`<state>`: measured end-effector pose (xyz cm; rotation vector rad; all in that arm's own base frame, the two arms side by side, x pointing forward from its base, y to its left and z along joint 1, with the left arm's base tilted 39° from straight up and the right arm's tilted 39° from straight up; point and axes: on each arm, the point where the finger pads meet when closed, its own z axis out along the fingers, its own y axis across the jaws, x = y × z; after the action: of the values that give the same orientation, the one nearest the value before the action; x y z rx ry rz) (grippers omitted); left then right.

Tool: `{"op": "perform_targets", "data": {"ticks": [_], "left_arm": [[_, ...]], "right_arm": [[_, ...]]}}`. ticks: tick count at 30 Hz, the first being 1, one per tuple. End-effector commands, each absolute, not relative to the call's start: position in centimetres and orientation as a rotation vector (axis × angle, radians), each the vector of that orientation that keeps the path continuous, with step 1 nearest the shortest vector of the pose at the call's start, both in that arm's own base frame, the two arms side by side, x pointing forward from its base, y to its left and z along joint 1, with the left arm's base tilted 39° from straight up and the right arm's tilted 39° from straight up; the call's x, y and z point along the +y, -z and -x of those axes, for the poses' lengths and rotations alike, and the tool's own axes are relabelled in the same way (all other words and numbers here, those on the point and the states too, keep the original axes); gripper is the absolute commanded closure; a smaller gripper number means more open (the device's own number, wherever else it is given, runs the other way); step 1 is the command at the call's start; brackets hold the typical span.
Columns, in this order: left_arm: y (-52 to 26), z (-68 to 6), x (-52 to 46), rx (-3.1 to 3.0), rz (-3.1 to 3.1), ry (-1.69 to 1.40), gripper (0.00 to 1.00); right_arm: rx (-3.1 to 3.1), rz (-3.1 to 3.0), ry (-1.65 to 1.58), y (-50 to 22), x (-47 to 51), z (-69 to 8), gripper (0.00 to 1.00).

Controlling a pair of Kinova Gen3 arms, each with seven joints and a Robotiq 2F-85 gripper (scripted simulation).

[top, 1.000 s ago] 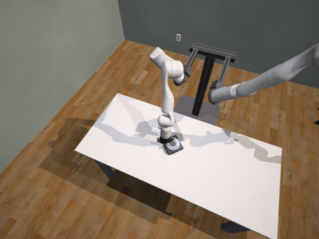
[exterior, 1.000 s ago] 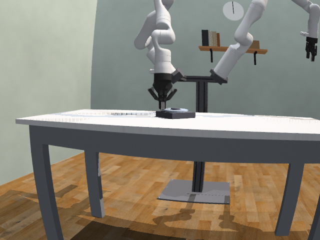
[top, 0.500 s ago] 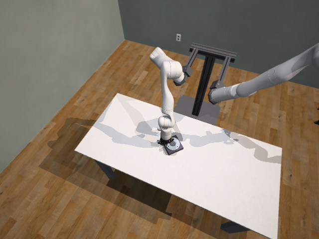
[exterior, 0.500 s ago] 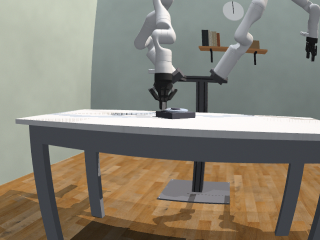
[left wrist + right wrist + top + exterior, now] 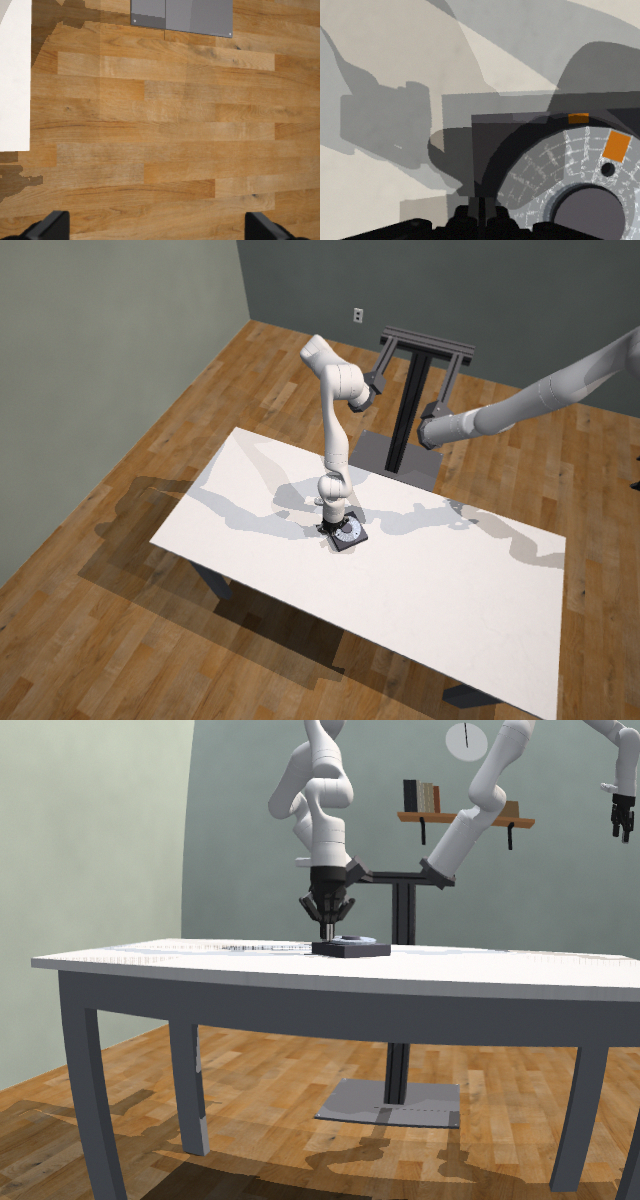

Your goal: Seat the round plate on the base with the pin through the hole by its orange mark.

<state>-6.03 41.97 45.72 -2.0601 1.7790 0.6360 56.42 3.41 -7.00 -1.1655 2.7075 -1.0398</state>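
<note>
Hole (image 5: 607, 169) visible only wrist-side.

The robot has two smooth, whitish-gray arms (image 5: 336, 431) (image 5: 522, 400), made of round, fat tubes with thin lines around them. Each arm ends in a black tool, the left one (image 5: 621, 831) and the right one (image 5: 327, 930) (image 5: 481, 210), with skinny bendy-looking fingers. They grow from a dark gray metal stand (image 5: 408, 415) (image 5: 403, 911) with a flat gray foot (image 5: 364, 446) (image 5: 351, 1102) that has tiny screws at its corners.
</note>
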Motion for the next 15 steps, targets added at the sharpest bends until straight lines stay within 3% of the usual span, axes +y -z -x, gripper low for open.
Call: {"op": "perform_targets", "data": {"ticks": [1,15], "left_arm": [[-45.79,6.07,41.96,1.777,2.059,-0.637,0.002],[-45.79,6.07,41.96,1.777,2.059,-0.637,0.002]], "right_arm": [[2.700,1.204,1.039,7.05,3.64,-56.46,0.903],[2.657,1.376,1.051,7.31,4.19,-57.05,0.903]]}}
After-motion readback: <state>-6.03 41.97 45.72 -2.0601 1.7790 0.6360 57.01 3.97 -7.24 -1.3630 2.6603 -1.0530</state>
